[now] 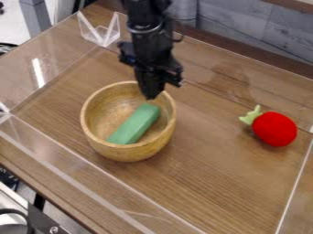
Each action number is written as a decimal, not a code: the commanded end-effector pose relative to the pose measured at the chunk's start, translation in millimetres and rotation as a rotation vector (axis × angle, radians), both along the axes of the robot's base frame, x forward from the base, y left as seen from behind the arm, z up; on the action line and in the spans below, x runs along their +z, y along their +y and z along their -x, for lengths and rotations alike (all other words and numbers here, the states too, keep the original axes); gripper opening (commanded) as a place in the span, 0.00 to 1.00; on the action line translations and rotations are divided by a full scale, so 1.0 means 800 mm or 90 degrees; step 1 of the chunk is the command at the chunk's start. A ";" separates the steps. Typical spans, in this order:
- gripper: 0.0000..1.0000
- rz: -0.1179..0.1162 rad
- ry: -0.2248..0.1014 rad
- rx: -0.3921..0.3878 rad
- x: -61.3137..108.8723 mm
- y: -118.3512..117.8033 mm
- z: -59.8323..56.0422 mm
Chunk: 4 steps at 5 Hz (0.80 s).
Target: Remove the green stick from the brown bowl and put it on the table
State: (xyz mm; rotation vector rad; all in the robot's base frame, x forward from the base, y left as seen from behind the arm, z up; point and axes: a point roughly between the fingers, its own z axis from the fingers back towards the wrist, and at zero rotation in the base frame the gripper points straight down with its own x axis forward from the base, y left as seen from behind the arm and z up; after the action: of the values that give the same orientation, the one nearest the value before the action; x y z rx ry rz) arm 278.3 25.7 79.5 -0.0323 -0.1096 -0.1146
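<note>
The green stick lies slanted inside the brown bowl, which stands left of centre on the table. My gripper points straight down over the bowl's far right rim, just above the stick's upper end. Its black fingers are pressed together, shut, with nothing between them. The tips hang close to the stick's top end; whether they touch it I cannot tell.
A red strawberry with green leaves lies on the table at the right. Low clear acrylic walls run around the tabletop. Bare wood lies between the bowl and the strawberry.
</note>
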 end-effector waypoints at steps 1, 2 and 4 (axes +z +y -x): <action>0.00 -0.005 -0.028 -0.021 0.014 -0.002 0.002; 0.00 -0.006 -0.029 -0.047 0.014 -0.007 0.007; 0.00 -0.006 -0.025 -0.132 0.041 -0.012 0.024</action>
State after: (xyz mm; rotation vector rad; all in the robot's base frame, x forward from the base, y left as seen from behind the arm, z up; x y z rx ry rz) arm 254.7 15.5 100.9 -0.0434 -0.1007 -0.3192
